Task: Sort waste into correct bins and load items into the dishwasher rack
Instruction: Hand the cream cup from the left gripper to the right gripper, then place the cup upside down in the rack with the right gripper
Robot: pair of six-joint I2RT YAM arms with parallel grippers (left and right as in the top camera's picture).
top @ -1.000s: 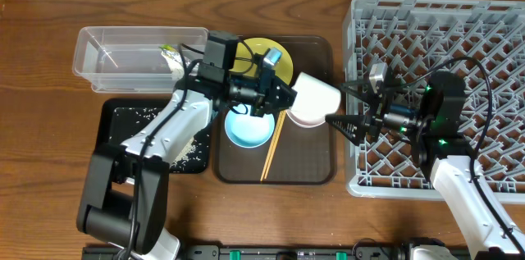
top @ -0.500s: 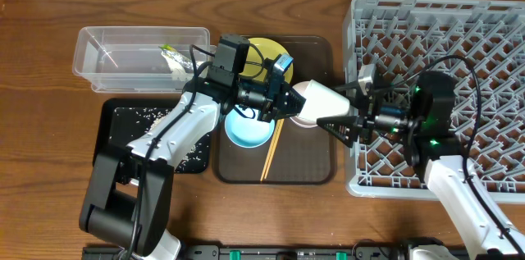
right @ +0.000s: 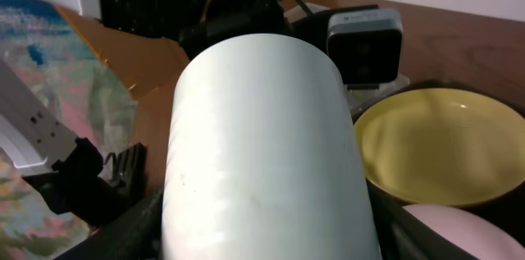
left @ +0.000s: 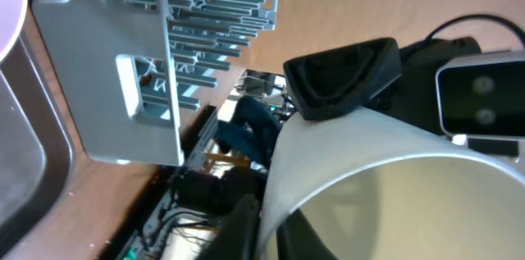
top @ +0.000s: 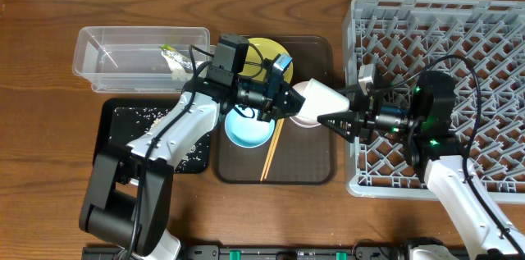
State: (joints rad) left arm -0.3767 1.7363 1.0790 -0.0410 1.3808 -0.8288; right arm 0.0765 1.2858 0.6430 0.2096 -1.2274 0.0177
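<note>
Right claw (top: 326,111) has swung in from dishwasher rack (top: 435,14), now straddling white cup (top: 316,98) over bench centre, clamp uncertain; left claw (top: 291,101) pinching its rim; handover likely.

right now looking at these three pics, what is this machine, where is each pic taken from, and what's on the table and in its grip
These are two robot arms at a wooden table, each ending in a two-finger gripper. One picture looks straight down from above. The other two come from small cameras on the wrists, so they look close and tilted.

From above, a grey dishwasher rack is on the right. A brown tray in the middle holds a yellow plate, a light blue bowl and chopsticks. On the left are a clear tub and a black tray with rice scraps.

The left gripper pinches the rim of a white cup, held over the brown tray. The right gripper has its fingers either side of that cup. I cannot tell whether they grip it.
</note>
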